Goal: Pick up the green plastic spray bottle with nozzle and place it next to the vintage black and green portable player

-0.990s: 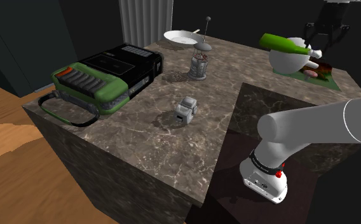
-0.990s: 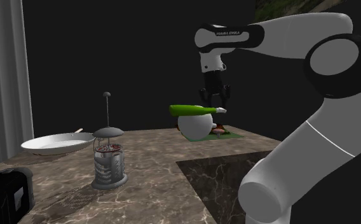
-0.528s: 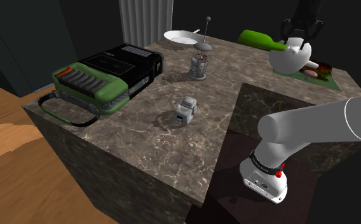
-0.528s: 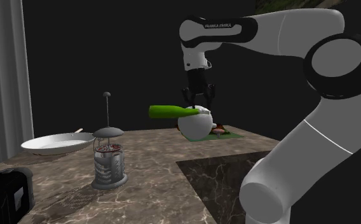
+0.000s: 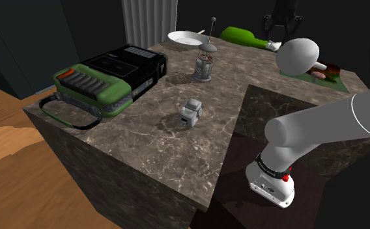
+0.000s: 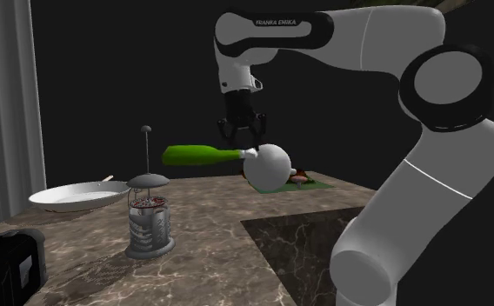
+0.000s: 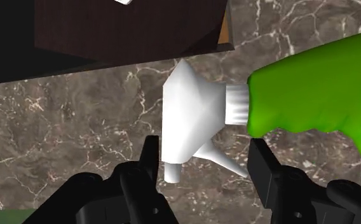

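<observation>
Sideways aloft, green spray bottle (image 6: 197, 156) hangs by its nozzle (image 7: 192, 118) in gripper (image 7: 203, 151).

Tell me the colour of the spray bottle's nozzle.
White nozzle, on a green bottle; clearest in the wrist view.

Green spray bottle (image 6: 197, 156), horizontal, aloft

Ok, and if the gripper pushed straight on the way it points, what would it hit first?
Apart from the spray bottle held in its jaws, the gripper points down at bare marble countertop. That would likely be met first, though the gap is hard to judge.
</observation>
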{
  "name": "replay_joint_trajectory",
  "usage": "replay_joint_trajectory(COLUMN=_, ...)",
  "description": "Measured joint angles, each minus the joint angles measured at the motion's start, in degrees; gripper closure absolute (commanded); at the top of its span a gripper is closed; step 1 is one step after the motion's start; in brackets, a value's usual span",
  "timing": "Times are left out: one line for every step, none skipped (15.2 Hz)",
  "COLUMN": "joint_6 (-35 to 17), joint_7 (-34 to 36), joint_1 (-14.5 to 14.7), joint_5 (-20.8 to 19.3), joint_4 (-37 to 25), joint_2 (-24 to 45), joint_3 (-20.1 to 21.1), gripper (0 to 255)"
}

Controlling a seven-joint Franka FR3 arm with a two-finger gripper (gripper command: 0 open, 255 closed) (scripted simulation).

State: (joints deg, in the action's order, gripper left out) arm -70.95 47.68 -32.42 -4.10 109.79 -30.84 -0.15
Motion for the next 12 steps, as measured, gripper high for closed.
replay_joint_trajectory(joint_6=-0.1, joint_7=1.2, joint_1=0.3, joint_5=0.6, joint_4=-0.6, joint_2=0.8, joint_3=0.9, gripper=255)
replay_joint_trajectory(joint_6=0.1, joint_7=2.6, joint_1=0.6, joint_5=1.3, joint_4=-2.2, joint_2=2.3, joint_3=2.0, gripper=255)
replay_joint_trajectory(joint_6=0.0, joint_7=3.9, joint_1=0.9, joint_5=1.9, joint_4=-3.1, joint_2=3.3, joint_3=2.9, gripper=255)
replay_joint_trajectory(joint_6=-0.3, joint_7=5.3, joint_1=1.2, joint_5=2.6, joint_4=-3.9, joint_2=4.5, joint_3=3.9, gripper=255)
replay_joint_trajectory(joint_6=-0.5, joint_7=7.1, joint_1=1.7, joint_5=3.3, joint_4=-4.8, joint_2=5.7, joint_3=5.3, gripper=255)
replay_joint_trajectory(joint_6=-0.7, joint_7=8.5, joint_1=2.0, joint_5=3.9, joint_4=-5.9, joint_2=6.9, joint_3=6.3, gripper=255)
replay_joint_trajectory(joint_6=-1.0, joint_7=9.6, joint_1=2.2, joint_5=4.2, joint_4=-6.5, joint_2=7.9, joint_3=7.0, gripper=255)
replay_joint_trajectory(joint_6=-1.0, joint_7=10.7, joint_1=2.5, joint_5=4.5, joint_4=-7.8, joint_2=9.1, joint_3=7.8, gripper=255)
replay_joint_trajectory(joint_6=-1.2, joint_7=12.2, joint_1=2.8, joint_5=5.0, joint_4=-8.6, joint_2=10.2, joint_3=8.9, gripper=255)
replay_joint_trajectory(joint_6=-1.1, joint_7=13.7, joint_1=3.2, joint_5=5.3, joint_4=-10.6, joint_2=12.1, joint_3=9.9, gripper=255)
replay_joint_trajectory(joint_6=-1.1, joint_7=15.0, joint_1=3.5, joint_5=5.5, joint_4=-12.0, joint_2=13.6, joint_3=10.8, gripper=255)
replay_joint_trajectory(joint_6=-1.1, joint_7=16.5, joint_1=3.9, joint_5=5.7, joint_4=-13.8, joint_2=15.3, joint_3=11.8, gripper=255)
